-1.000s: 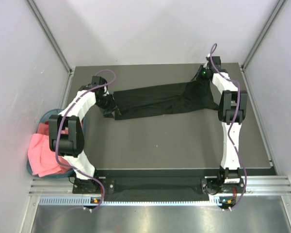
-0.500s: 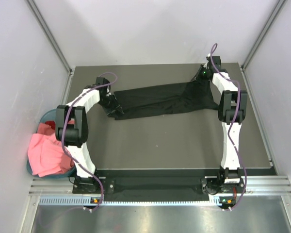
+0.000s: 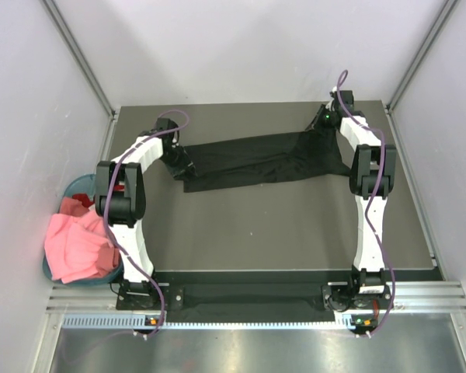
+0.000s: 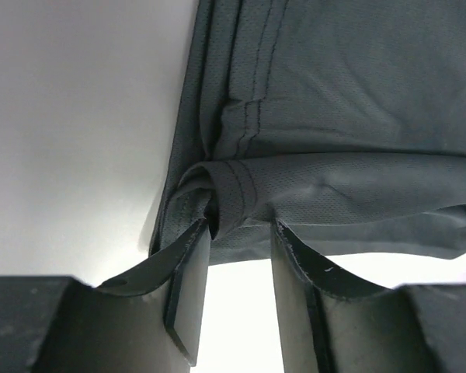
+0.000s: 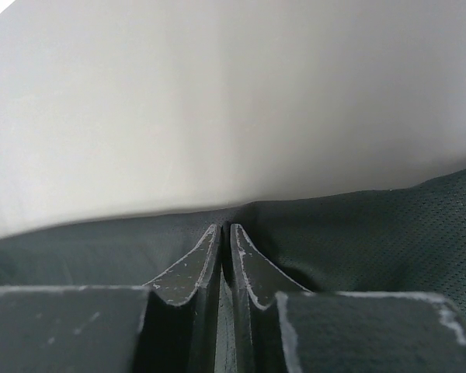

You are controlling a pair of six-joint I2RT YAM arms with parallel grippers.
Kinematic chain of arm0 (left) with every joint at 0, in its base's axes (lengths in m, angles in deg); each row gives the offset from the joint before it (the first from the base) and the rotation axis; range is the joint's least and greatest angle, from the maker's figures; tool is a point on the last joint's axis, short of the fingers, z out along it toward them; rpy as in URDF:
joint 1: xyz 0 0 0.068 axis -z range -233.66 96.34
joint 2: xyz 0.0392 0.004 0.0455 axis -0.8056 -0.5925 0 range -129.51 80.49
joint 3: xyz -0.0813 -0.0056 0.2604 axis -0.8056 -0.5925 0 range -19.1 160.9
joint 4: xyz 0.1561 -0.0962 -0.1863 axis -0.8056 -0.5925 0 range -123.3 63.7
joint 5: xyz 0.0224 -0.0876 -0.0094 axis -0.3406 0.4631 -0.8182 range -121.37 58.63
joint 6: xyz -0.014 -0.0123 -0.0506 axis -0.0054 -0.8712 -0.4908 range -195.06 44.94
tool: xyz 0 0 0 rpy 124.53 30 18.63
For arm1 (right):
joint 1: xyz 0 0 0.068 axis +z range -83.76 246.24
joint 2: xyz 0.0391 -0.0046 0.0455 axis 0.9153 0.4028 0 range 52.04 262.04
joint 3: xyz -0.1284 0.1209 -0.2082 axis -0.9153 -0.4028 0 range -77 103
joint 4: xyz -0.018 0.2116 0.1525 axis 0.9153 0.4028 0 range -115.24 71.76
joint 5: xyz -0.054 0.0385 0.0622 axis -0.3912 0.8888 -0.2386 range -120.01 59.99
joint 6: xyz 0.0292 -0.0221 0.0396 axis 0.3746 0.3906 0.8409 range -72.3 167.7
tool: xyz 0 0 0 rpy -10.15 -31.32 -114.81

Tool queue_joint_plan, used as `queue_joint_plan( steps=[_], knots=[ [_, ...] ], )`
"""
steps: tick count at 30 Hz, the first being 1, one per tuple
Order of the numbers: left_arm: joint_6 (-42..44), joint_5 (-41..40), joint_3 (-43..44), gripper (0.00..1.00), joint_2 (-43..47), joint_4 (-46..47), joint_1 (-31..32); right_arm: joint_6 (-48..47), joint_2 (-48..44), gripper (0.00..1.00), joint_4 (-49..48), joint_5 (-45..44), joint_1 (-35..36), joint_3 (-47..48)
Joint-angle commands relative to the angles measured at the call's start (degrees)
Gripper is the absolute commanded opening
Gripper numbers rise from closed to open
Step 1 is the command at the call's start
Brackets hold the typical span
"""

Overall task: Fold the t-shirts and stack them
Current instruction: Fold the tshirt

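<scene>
A black t-shirt (image 3: pixel 256 159) lies stretched in a long band across the far part of the table. At its left end is my left gripper (image 3: pixel 184 164), open. In the left wrist view a bunched, stitched hem (image 4: pixel 231 194) sits at the tips of the left gripper (image 4: pixel 239 227), against the left finger (image 4: pixel 188 268). My right gripper (image 3: pixel 325 130) is at the shirt's far right corner, and the right wrist view shows this gripper (image 5: pixel 225 230) shut on a thin layer of the black t-shirt (image 5: pixel 373 233). Pink and red t-shirts (image 3: pixel 76 245) fill the basket on the left.
A round teal basket (image 3: pixel 76 185) stands off the table's left edge, beside the left arm's base. Grey walls close in the table (image 3: pixel 256 225) on the left, right and far sides. The arms' mounting rail (image 3: pixel 248 295) runs along the near edge.
My left arm has swung toward the far side and right, bringing its gripper onto the shirt's left end, and its jaws have narrowed slightly. The right arm and the shirt's right end are unmoved.
</scene>
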Motion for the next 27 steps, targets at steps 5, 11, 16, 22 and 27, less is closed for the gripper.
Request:
queue_joint_plan(
  steps=[5, 11, 16, 22, 27],
  knots=[
    [1.37, -3.22, 1.48, 0.45, 1.05, -1.79, -0.09, 0.31, -4.95, 0.14, -1.9, 1.2, -0.25, 0.41],
    [0.94, -2.43, 1.21, 0.44, -0.26, -0.21, -0.09, 0.31, -5.03, 0.18, -1.81, 1.38, -0.16, 0.33],
    [0.5, -1.47, 1.91, 0.4, -1.5, 0.94, -0.09, 0.4, -5.29, 0.21, -1.38, 1.46, -0.25, 0.5],
    [1.02, -0.24, 2.62, 0.24, -2.12, 1.2, -0.09, 0.4, -5.03, 0.28, -1.37, 1.9, -0.16, 0.68],
    [1.64, -0.15, 2.27, 0.1, -1.33, 1.03, -0.09, 0.4, -3.89, 0.3, -0.76, 1.99, -0.34, 2.26]
  ],
)
